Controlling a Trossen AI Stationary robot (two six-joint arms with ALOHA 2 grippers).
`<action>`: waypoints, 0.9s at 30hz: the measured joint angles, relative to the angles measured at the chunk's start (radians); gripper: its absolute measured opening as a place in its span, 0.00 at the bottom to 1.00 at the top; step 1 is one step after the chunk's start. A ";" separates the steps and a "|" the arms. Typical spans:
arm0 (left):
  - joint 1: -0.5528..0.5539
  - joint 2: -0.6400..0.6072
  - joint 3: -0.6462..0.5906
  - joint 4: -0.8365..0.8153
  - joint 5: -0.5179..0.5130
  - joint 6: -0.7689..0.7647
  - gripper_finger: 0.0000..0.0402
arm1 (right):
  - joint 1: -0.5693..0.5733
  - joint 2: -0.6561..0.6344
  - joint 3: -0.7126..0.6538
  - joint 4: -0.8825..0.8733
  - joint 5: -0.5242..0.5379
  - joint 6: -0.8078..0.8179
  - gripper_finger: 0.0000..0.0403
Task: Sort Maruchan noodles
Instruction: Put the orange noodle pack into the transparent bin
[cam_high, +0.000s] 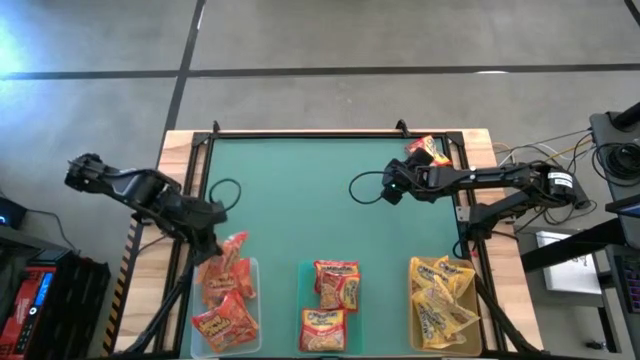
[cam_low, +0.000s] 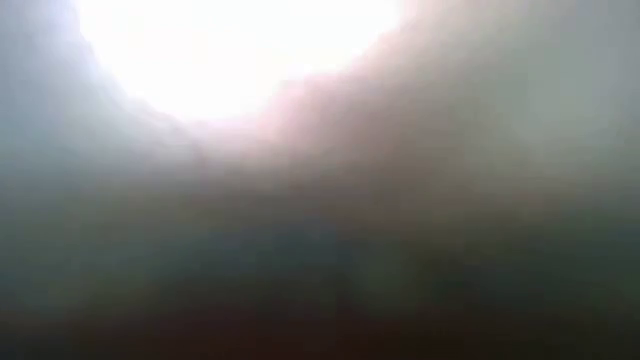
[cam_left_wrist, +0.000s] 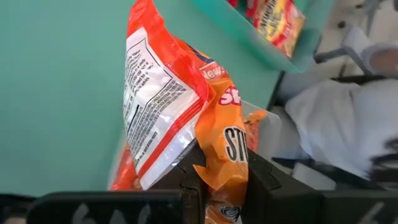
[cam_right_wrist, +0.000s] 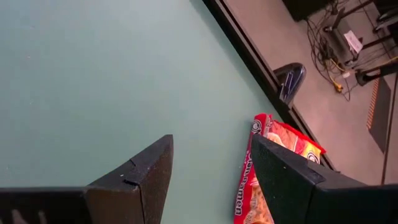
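Two left fingers (cam_left_wrist: 214, 186) clamped on orange packet (cam_left_wrist: 221, 143), right fingers (cam_right_wrist: 214, 180) apart beside red packet (cam_right_wrist: 264, 186)

- The high camera hangs over me and looks straight down, far enough to take in the whole tabletop (cam_high: 300, 200) and both my arms.
- The low camera gives only a bright, blurred haze; I cannot tell what it faces.
- My left wrist camera looks close past my left fingers (cam_left_wrist: 193, 180) at an orange packet (cam_left_wrist: 221, 149), which the high view also sees.
- My right wrist camera looks down past my right fingers (cam_right_wrist: 143, 180) at the tabletop's far edge and a red packet (cam_right_wrist: 273, 168), shared with the high view.
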 joint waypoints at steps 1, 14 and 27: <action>-0.003 0.000 0.010 -0.017 -0.015 -0.007 0.09 | 0.000 0.000 0.000 0.000 0.000 0.000 0.51; -0.022 0.028 -0.041 -0.014 0.113 -0.067 0.09 | 0.000 0.000 0.000 0.001 0.000 0.000 0.51; -0.040 0.122 -0.054 -0.023 0.228 -0.073 0.12 | 0.000 0.000 0.000 0.002 0.000 0.000 0.51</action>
